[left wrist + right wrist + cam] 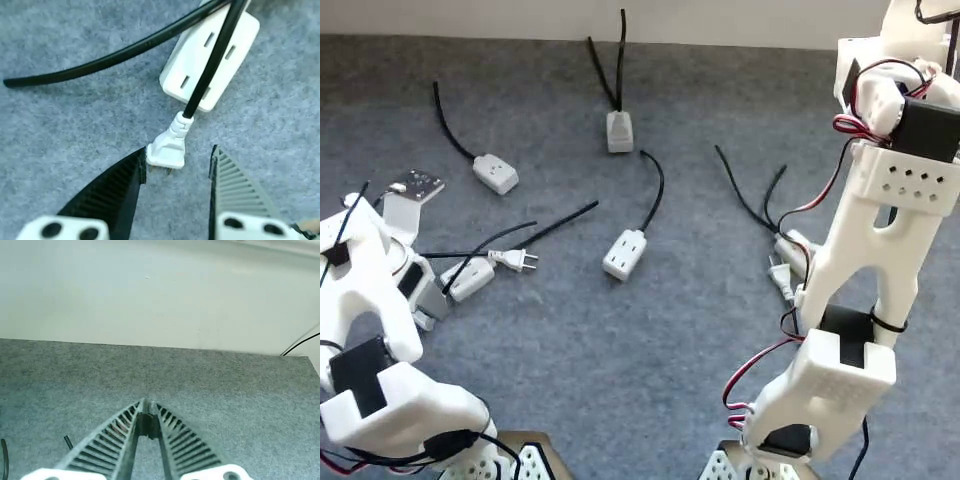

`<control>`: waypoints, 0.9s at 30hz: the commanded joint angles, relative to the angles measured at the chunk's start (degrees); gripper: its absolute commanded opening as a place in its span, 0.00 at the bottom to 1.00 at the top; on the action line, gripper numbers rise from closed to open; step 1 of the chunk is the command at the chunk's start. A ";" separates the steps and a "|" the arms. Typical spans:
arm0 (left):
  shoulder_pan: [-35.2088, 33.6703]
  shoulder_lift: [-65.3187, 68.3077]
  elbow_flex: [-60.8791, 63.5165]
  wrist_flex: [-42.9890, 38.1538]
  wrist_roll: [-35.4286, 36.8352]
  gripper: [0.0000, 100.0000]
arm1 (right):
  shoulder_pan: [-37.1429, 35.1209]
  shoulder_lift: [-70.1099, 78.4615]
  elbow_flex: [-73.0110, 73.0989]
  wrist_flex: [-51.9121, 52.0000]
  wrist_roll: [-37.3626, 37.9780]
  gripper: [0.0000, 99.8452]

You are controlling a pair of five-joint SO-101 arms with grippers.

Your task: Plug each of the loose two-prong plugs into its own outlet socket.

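Observation:
My left gripper (178, 150) is open low over the grey carpet, one finger on each side of a white two-prong plug (166, 152) whose prongs point back at the wrist. The plug's black cable runs across a white outlet socket (210, 55) just beyond it. From above, that socket (468, 279) lies beside the left arm. A second plug (512, 260) lies loose to its right, and a third plug (782, 275) lies by the right arm. Four more sockets (625, 254), (495, 172), (619, 131) lie further out. My right gripper (146, 415) is shut on nothing, held high and facing the wall.
Black cables trail over the carpet from each socket and plug. The right arm (865, 250) stands tall over the right-hand plugs. A metal bracket (410, 190) sits at the left edge. A pale wall (160, 290) borders the far side.

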 commanded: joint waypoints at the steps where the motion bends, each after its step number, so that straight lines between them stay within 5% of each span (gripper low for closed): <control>1: -0.04 -0.40 2.07 -4.40 -0.88 0.22 | -0.75 -1.10 -1.71 0.22 0.70 0.01; 12: 1.54 -0.31 6.99 -10.29 -1.05 0.21 | -0.57 -1.10 -1.71 0.22 0.70 0.01; 19: 1.54 -0.40 8.92 -10.81 -7.03 0.05 | -0.31 -1.10 -1.71 0.22 0.70 0.01; 27: 1.89 -1.01 6.46 -10.37 -6.86 0.04 | -0.31 -1.10 -1.71 0.22 0.70 0.01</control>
